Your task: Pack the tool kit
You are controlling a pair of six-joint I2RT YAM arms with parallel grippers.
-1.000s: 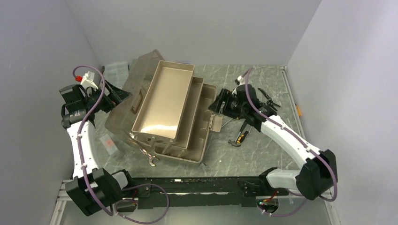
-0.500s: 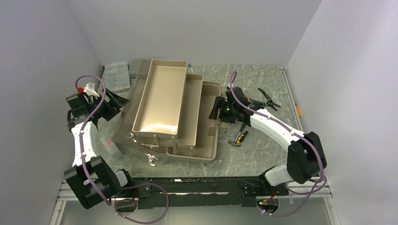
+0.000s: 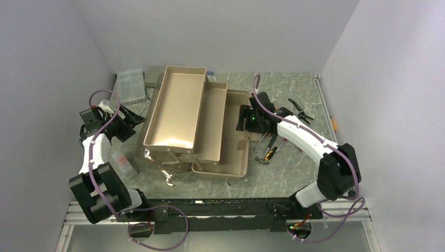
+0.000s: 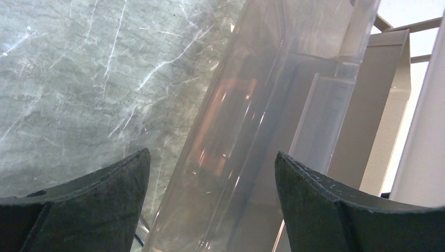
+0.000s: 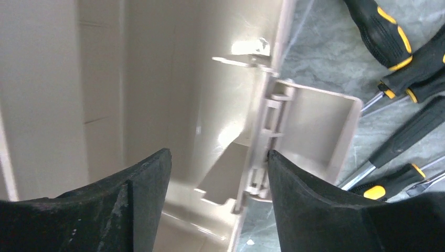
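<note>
We find the grey marbled table (image 3: 294, 176) carrying the open tan toolbox (image 3: 234, 157) at centre. Right of it lie screwdrivers (image 3: 271, 149) and pliers (image 3: 300, 111). A wrench (image 3: 169, 179) lies near its front-left corner, and a clear organiser box (image 3: 131, 86) sits far left.

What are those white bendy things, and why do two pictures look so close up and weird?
They are two robot arms bolted to a table. One picture looks down from above. The other two come from cameras on the wrists, so each sees its own fingers. On the table lies an open tan toolbox, with screwdrivers, pliers and a wrench beside it, plus a clear organiser box. The left gripper is open around the toolbox's smoky lid; the right gripper is open astride its side wall. Neither holds anything.
</note>
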